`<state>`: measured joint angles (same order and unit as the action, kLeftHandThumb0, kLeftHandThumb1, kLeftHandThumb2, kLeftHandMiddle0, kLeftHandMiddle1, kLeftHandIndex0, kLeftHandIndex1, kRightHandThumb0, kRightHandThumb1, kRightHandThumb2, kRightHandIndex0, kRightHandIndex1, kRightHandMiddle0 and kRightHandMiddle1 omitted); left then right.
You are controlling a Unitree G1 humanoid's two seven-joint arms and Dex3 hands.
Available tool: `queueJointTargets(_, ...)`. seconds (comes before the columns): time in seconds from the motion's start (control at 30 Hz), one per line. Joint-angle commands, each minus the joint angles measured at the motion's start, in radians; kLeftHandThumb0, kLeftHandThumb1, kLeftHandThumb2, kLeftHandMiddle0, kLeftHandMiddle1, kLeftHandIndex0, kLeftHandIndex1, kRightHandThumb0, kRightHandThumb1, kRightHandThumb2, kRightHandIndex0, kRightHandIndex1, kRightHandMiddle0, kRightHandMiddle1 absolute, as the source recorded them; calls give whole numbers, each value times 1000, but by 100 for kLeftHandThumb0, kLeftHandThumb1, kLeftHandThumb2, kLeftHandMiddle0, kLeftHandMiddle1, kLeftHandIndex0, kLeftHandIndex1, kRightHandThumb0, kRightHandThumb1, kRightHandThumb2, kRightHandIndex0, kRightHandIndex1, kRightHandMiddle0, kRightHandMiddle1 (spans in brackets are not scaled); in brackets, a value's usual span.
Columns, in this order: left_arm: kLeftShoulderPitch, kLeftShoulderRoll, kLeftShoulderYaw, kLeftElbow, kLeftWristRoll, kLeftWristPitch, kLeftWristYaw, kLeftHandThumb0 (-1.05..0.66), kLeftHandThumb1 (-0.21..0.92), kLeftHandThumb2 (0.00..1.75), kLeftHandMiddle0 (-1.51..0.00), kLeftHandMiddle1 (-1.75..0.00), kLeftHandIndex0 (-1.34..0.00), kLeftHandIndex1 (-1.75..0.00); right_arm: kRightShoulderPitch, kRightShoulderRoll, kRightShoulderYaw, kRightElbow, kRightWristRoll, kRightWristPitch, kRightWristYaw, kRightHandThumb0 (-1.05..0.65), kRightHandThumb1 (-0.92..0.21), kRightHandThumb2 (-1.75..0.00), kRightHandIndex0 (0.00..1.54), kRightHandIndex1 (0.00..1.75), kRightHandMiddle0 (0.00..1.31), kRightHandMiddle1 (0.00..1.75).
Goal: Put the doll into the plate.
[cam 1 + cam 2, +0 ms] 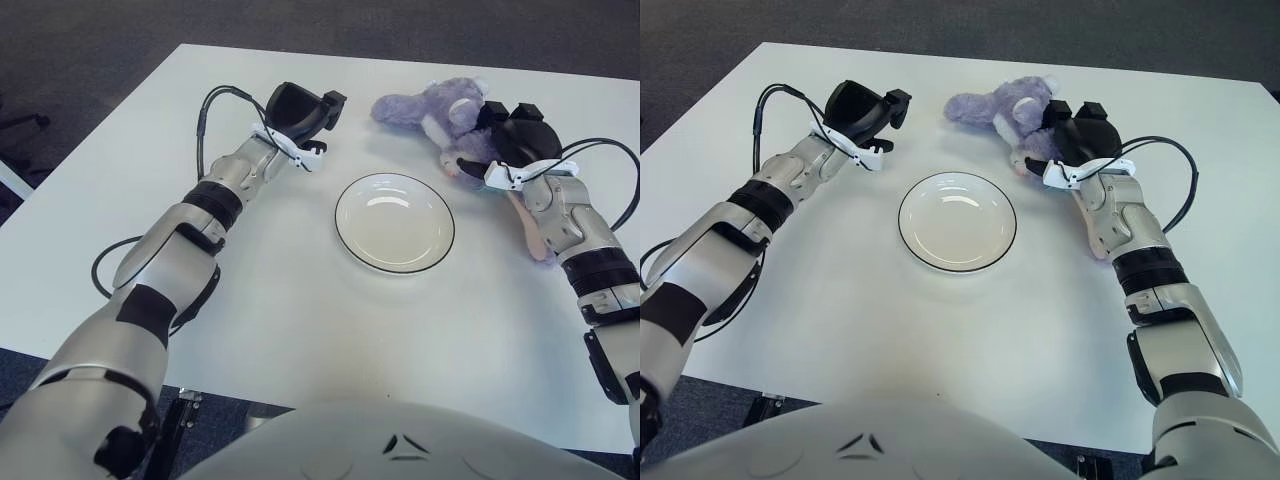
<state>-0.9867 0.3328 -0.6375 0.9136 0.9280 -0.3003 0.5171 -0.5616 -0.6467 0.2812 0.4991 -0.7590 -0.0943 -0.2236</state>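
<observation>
A purple plush doll (436, 110) lies on the white table (300, 300) at the far right, just beyond the plate. My right hand (505, 145) is over the doll's body, its fingers curled around it. The white plate with a dark rim (394, 222) sits empty in the middle of the table. My left hand (300, 115) rests at the far left of the plate, fingers relaxed and holding nothing. The doll also shows in the right eye view (1006, 110).
Black cables run along both forearms (205, 110). The table's far edge is close behind the doll. Dark carpet surrounds the table.
</observation>
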Motion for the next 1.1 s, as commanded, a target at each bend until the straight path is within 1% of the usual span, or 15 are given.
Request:
queueJointTargets(0.0, 8, 6, -1, -3, 9, 6, 6, -53, 21, 145, -138, -175, -71, -175, 25, -3, 26, 55, -41, -33, -81, -5, -12, -148, 63, 154, 74, 175)
queueJointTargets(0.1, 9, 7, -2, -4, 10, 6, 4, -53, 21, 145, -138, -175, -71, -175, 19, -7, 36, 78, -61, -73, -161, -1, -7, -151, 74, 146, 76, 175)
queueJointTargets(0.2, 13, 8, 2, -9, 5, 6, -4, -53, 21, 145, -138, -175, -71, -175, 17, -10, 43, 95, -75, -97, -211, 0, -3, -153, 82, 139, 77, 175)
queueJointTargets(0.27, 12, 8, 0, -8, 8, 6, 0, -53, 21, 145, -138, -175, -71, -175, 15, -12, 47, 107, -79, -114, -234, 0, -1, -153, 88, 133, 76, 175)
queueJointTargets(0.33, 11, 9, -4, -6, 14, 5, 10, -53, 21, 145, -138, -175, -70, -175, 12, -12, 48, 119, -76, -130, -245, 0, -1, -153, 91, 132, 75, 175)
queueJointTargets(0.43, 10, 10, -7, -5, 20, 6, 17, -53, 21, 145, -138, -175, -70, -175, 5, -12, 47, 141, -62, -155, -246, 0, 1, -156, 94, 134, 74, 175)
queueJointTargets(0.6, 11, 8, -5, -7, 21, 10, 10, -53, 21, 145, -138, -175, -70, -175, -2, -1, 21, 171, -1, -204, -218, 0, 3, -162, 93, 147, 70, 175)
queueJointTargets(0.7, 12, 6, -1, -6, 18, 9, 2, -53, 21, 145, -138, -175, -70, -175, -4, 3, 9, 179, 25, -216, -200, 0, 3, -164, 92, 152, 68, 175)
queueJointTargets(0.9, 15, 5, 5, -3, 10, 1, 2, -53, 22, 144, -138, -175, -70, -175, 11, 22, -34, 140, 110, -187, -106, 0, 1, -163, 90, 157, 64, 175)
queueJointTargets(1.07, 14, 7, 2, -1, 15, 3, -2, -53, 22, 144, -138, -175, -70, -175, 15, 36, -69, 92, 165, -134, -30, 0, 0, -164, 89, 161, 63, 175)
